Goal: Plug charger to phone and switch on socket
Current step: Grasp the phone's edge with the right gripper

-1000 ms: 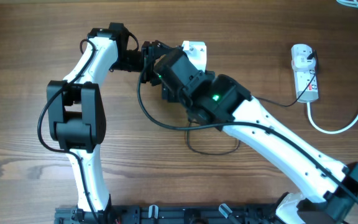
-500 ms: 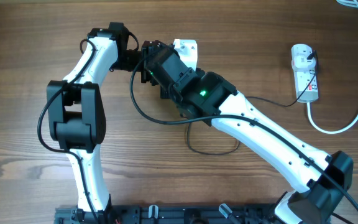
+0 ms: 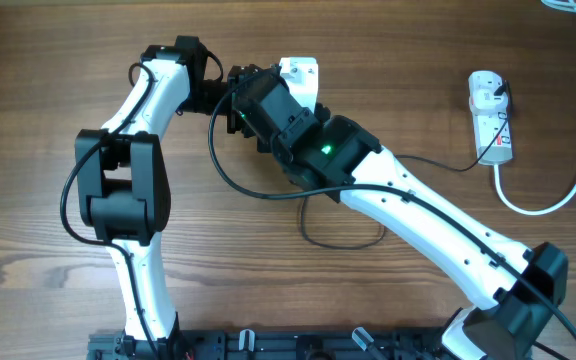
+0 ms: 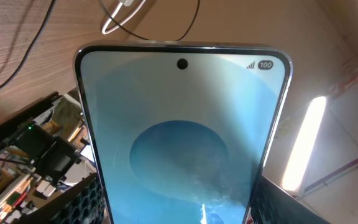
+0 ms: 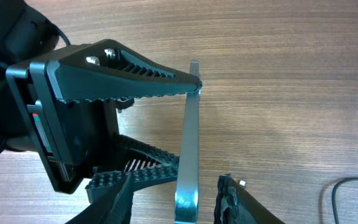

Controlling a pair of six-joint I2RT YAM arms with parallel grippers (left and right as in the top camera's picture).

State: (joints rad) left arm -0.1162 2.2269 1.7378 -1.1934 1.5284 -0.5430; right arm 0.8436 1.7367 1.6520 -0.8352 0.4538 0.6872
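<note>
Nearest the robot's base, the thin black charger cable (image 3: 340,245) lies in a slack loop on the brown wooden table (image 3: 48,220). One strand runs up under the arms, and its plug tip cannot be found in any view. It will likely handle as light and limp, so pulling on the cord would only drag the loop. The place to pinch it is the short stiff plug body, once that is found. Farther back on the right, the small white power strip (image 3: 490,125) lies flat with a black plug in it. Its thicker white cord (image 3: 543,211) curves off toward the table's far edge, well apart from both grippers. At the far side, left of centre, the left gripper (image 5: 189,126) is clamped on the slim smartphone with the lit cyan screen (image 4: 182,143), holding it clear of the tabletop. Its ridged black fingers (image 5: 129,78) bear on the phone, which the right wrist view shows edge-on as a thin silvery bar. The phone looks rigid, smooth and glass-faced, so it may slip or crack under a hard squeeze, and a hold across its edges suits it best. The right gripper (image 5: 173,198) sits just beside it with its fingers partly open and no plug showing between them. The charging port is not visible.
</note>
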